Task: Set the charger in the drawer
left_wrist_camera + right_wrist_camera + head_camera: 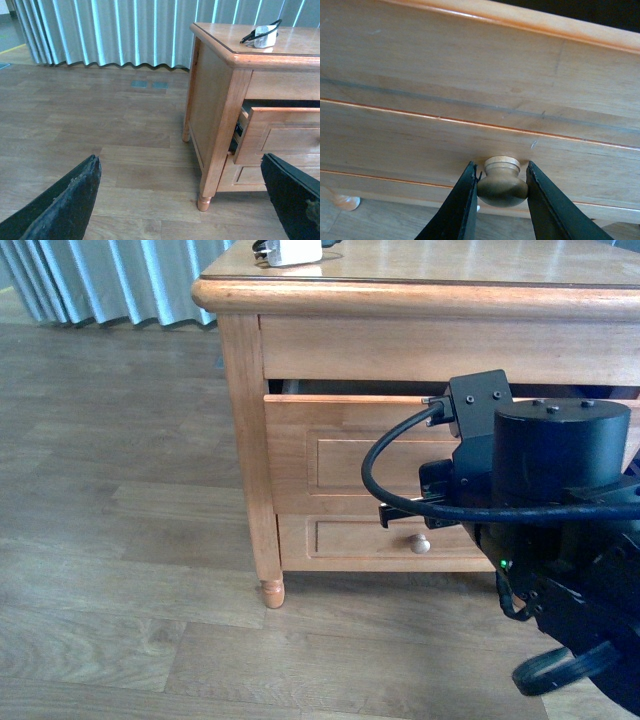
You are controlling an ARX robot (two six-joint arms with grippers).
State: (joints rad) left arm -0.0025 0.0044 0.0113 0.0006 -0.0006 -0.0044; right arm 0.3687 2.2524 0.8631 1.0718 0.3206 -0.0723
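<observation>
Light-brown wood cabinet [245,440], charger [290,252] sitting on its worktop [450,265] near the front left corner, white block with black cord bunched at one end, same thing visible in the left wrist view. It is well apart from both arms and nobody is holding it. Drawer [340,455], the upper one, stands partly out: dark gap along its top edge in the front view, front panel clearly proud of the frame in the left wrist view. Right gripper [501,172] is on the round knob [502,182], jaws clenched against both sides of it, so I judge the opening step is under way. The gap looks narrow for dropping a block in from above, so it probably needs more pull. Left gripper [179,160] is held level, pointing forward, jaws spread wide, nothing between them. What's left by my read: finish opening, pick the charger off the worktop, place it inside; closing isn't stated in the task. Around: lower drawer [350,538] with its own pale knob [420,543] just under the right arm [560,480], pleated blue-grey curtain [100,30] behind, wood-plank floor. In the way: the right arm and its black hose [375,470] sit straight in front of the drawer, and the worktop overhangs the opening, so the charger has to come forward past the edge before going down. Drawer inside is dark, contents can't tell.
</observation>
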